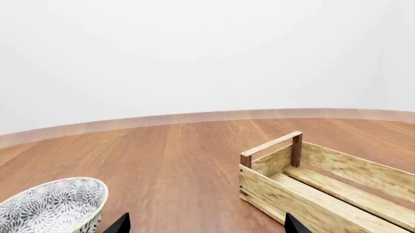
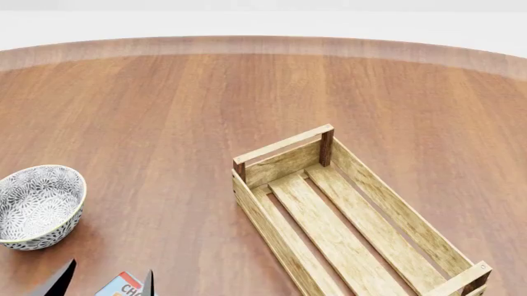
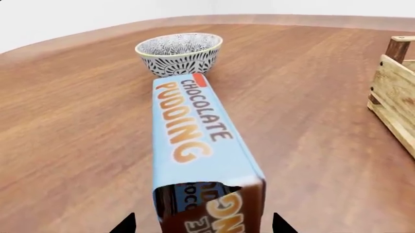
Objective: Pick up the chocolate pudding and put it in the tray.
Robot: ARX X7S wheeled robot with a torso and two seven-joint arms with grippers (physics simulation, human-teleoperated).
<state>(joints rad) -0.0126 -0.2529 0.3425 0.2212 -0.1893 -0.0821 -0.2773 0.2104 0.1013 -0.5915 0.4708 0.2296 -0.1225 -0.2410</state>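
Observation:
The chocolate pudding (image 3: 194, 141), a long carton with a light blue top and orange lettering, lies flat on the wooden table and points toward the bowl. My right gripper (image 3: 202, 225) is open. Its dark fingertips stand on either side of the carton's near brown end, with a gap on each side. In the head view only a corner of the pudding (image 2: 123, 286) shows at the bottom edge, between two dark tips that are my right gripper's. In its own view the left gripper (image 1: 204, 224) is open over bare table. The pale wooden tray (image 2: 346, 216) sits empty to the right.
A round grey-white patterned bowl (image 2: 37, 206) stands left of the tray, just beyond the pudding's far end (image 3: 180, 51). The tray's near end rail (image 1: 272, 145) rises ahead and to the right of the left gripper. The table's curved far edge (image 2: 263, 44) meets a white wall.

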